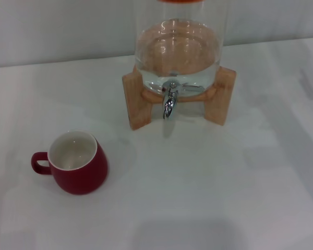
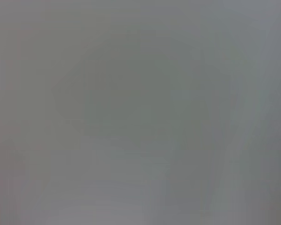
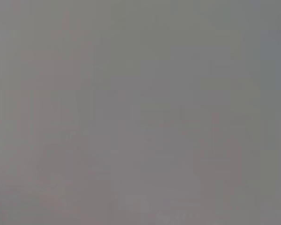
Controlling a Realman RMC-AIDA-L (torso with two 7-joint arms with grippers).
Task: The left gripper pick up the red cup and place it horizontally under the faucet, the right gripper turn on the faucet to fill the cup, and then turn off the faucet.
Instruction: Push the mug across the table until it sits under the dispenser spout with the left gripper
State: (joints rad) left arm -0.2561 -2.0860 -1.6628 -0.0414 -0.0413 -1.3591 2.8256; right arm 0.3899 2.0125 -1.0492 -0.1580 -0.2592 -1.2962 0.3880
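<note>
The red cup (image 1: 79, 164) stands upright on the white table at the front left in the head view, its white inside empty and its loop handle pointing left. The chrome faucet (image 1: 169, 100) hangs with its spout down from the clear glass dispenser (image 1: 177, 49), which holds water and rests in a wooden stand (image 1: 138, 99) at the back centre. The cup is well to the left of and in front of the faucet. Neither gripper shows in the head view. Both wrist views show only plain grey.
The white table (image 1: 224, 182) stretches around the stand. A pale wall runs along the back. Faint shadows lie at the table's front edge and right side.
</note>
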